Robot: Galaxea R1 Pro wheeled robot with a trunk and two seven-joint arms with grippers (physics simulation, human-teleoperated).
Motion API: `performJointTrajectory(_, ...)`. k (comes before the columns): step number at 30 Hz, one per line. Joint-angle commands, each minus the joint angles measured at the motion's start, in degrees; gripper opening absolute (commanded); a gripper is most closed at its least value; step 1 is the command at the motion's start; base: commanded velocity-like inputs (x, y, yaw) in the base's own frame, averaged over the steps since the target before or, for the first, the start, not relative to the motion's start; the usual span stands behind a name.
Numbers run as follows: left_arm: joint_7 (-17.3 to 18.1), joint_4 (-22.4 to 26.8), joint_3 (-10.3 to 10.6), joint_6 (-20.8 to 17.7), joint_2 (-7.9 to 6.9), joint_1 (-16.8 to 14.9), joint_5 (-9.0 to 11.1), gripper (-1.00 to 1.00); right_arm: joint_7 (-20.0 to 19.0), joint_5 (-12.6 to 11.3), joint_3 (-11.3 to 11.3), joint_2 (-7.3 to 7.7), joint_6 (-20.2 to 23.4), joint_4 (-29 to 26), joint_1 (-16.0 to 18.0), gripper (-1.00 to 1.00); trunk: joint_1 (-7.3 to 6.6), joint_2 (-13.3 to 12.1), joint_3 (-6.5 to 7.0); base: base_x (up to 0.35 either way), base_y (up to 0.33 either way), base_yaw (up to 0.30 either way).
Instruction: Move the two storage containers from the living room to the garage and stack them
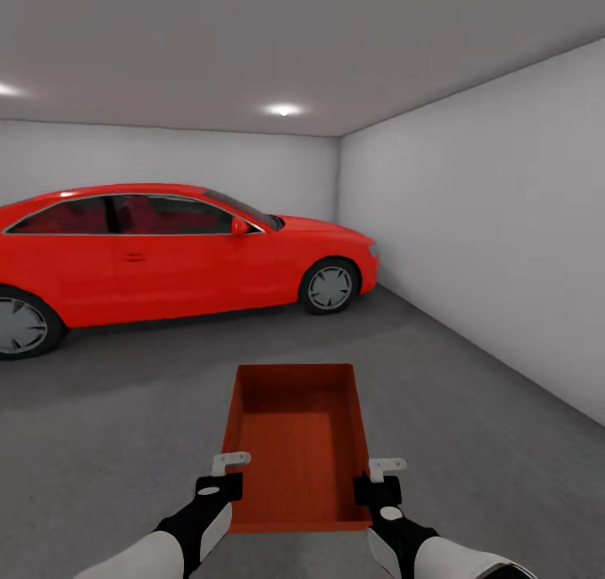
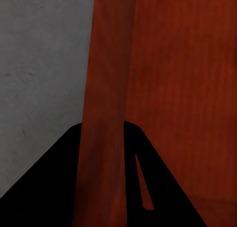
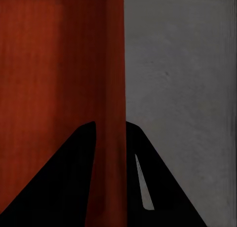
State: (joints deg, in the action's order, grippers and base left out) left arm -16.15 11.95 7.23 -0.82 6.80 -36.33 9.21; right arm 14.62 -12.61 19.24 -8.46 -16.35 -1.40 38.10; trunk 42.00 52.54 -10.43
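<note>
Two white, smooth-shelled forearms enter at five and seven o'clock, each narrowing into a black wrist. The left end effector (image 1: 225, 463) and right end effector (image 1: 384, 466) carry pale grey, flat fingertips on black bodies. In the wrist views the fingers (image 2: 44, 187) are plain black wedges.

Illumination even and moderately bright, from a recessed ceiling light (image 1: 284, 109) and a second glow at the ceiling's left edge. Soft shadow lies on the floor (image 1: 470, 444) beneath the red car (image 1: 168, 251). Head view sharp; wrist views soft, grainy, fingers in black silhouette.

No readable text, labels, brands, numbers or signs on anything in view
</note>
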Motion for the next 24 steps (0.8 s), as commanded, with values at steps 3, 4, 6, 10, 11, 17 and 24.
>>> performJointTrajectory(3, -0.29, 0.18, -1.87, -0.12, -3.9, -0.05, 3.62, -1.0, -0.15, 0.04, -3.42, 0.28, -0.17, -0.1, 0.04, -1.0, 0.04, 0.05, -0.08, 0.322, 0.117, -0.285)
performJointTrajectory(4, -0.29, 0.18, -1.87, -0.13, -3.9, -0.05, 3.62, -1.0, -0.14, 0.04, -3.42, 0.29, -0.17, -0.1, 0.04, -1.0, 0.04, 0.05, -0.08, 0.322, 0.121, -0.286)
performJointTrajectory(6, -0.29, 0.13, -1.87, -0.14, -3.9, -0.05, 3.62, -1.0, -0.15, 0.04, -3.42, 0.29, -0.17, -0.1, 0.04, -1.0, 0.04, 0.05, -0.08, 0.322, 0.126, -0.286)
performJointTrajectory(10, -0.29, 0.17, -1.87, -0.14, -3.9, -0.05, 3.62, -1.0, -0.15, 0.04, -3.42, 0.29, -0.17, -0.1, 0.04, -1.0, 0.04, 0.05, -0.08, 0.322, 0.136, -0.286)
performJointTrajectory(11, -0.29, 0.16, -1.87, -0.14, -3.9, -0.05, 3.62, -1.0, -0.15, 0.04, -3.42, 0.29, -0.17, -0.1, 0.04, -1.0, 0.04, 0.05, -0.08, 0.322, 0.14, -0.285)
performJointTrajectory(17, -0.29, 0.18, -1.87, -0.14, -3.9, -0.05, 3.62, -1.0, -0.13, 0.04, -3.42, 0.29, -0.17, -0.1, 0.04, -1.0, 0.04, 0.05, -0.08, 0.322, 0.141, -0.285)
performJointTrajectory(24, -0.29, 0.17, -1.87, -0.14, -3.9, -0.05, 3.62, -1.0, -0.17, 0.04, -3.42, 0.29, -0.17, -0.1, 0.04, -1.0, 0.04, 0.05, -0.08, 0.322, 0.142, -0.286)
